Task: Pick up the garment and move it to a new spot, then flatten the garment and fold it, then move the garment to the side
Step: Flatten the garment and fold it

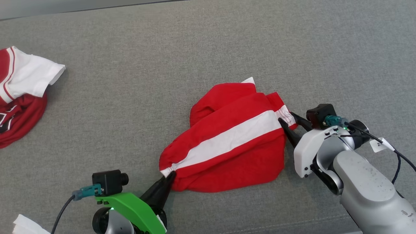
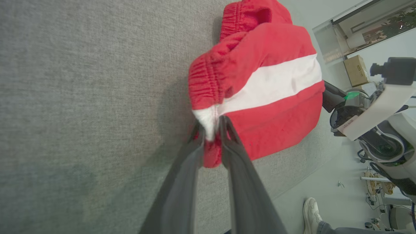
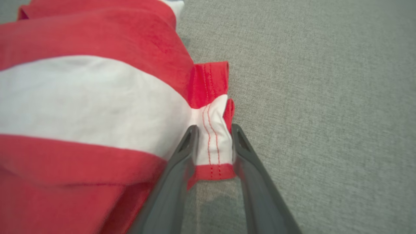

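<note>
Because the red and white garment is soft, light cloth lying bunched mid-surface, it will sag and stretch; its stitched ends look the firmest holds. Left pincer pinches the gathered waistband, right pincer straddles the hem, not visibly clamped.

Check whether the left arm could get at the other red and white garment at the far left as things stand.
Probably not right now: the left gripper has its fingers around the shorts, and the jersey lies well off across bare cushion.
</note>
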